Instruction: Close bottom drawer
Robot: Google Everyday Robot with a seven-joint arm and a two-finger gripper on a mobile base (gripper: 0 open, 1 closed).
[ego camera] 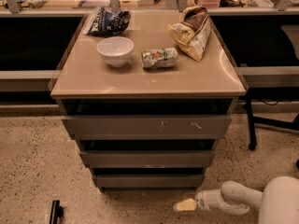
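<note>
The bottom drawer (pixel 148 180) is the narrowest of three grey-brown drawer fronts, low on the cabinet, with a plain panel and a dark gap above it. Above it are the medium drawer front (pixel 147 158) and the widest front with white scratch marks (pixel 147 126). My gripper (pixel 185 205) is at the end of the white arm, low near the floor, in front of and just left of the bottom drawer's right end, pointing left and apart from the panel.
The cabinet top (pixel 93 78) bears a white bowl (pixel 115 50), a crumpled green-white packet (pixel 160 58), a tan chip bag (pixel 190 31) and a dark blue bag (pixel 107 21). A chair leg with caster (pixel 251 133) stands right. A small black object (pixel 55 212) lies on the floor left.
</note>
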